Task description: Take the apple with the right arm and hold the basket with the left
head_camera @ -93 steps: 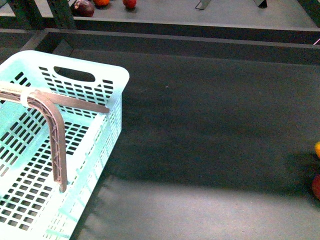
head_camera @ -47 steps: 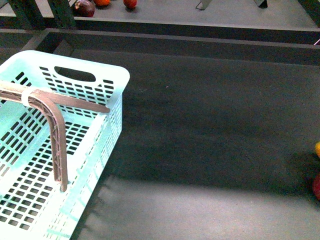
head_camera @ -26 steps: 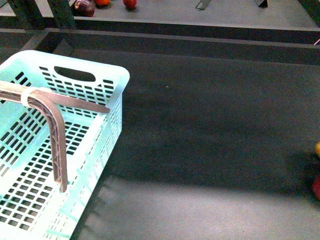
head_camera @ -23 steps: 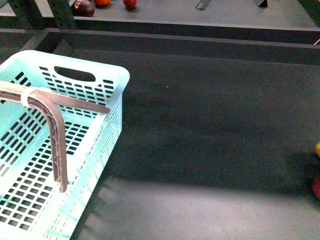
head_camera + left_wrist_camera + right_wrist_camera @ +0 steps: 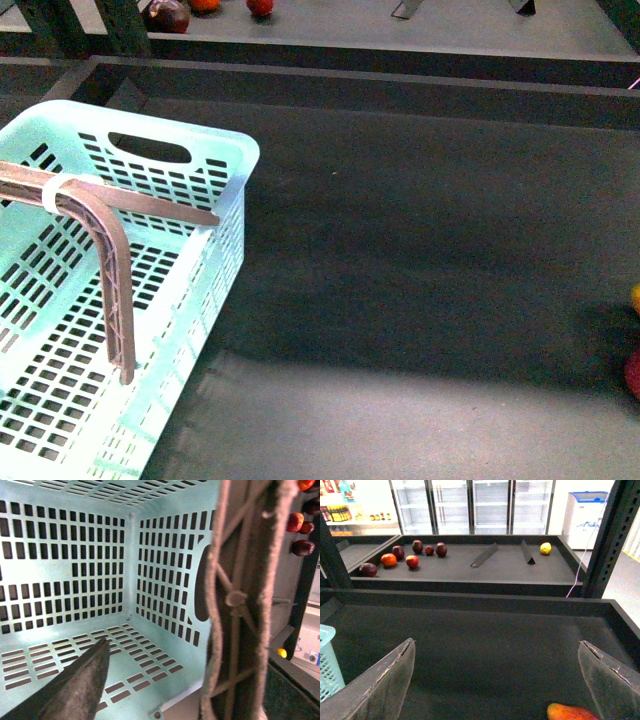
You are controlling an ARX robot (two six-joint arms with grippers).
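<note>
The pale mint basket (image 5: 215,165) stands at the left of the dark table, its ribbed brownish handle (image 5: 112,285) swung up. In the left wrist view my left gripper (image 5: 185,650) is open at the basket's handle. Both fingers show, and the handle (image 5: 245,605) runs close in front between them. The red apple (image 5: 634,373) lies at the table's far right edge, cut off by the frame. My right gripper (image 5: 496,644) is open above the table, and the apple (image 5: 572,713) lies near its right-hand finger (image 5: 610,680). Neither arm shows in the front view.
A small orange-yellow fruit (image 5: 636,297) sits just behind the apple. A raised black rim (image 5: 400,95) bounds the table at the back. Beyond it a shelf holds dark purple and red fruits (image 5: 402,555), a yellow fruit (image 5: 546,548) and two slanted dividers (image 5: 485,555).
The basket handle's left end has risen very slightly. Nothing else has visibly moved.
</note>
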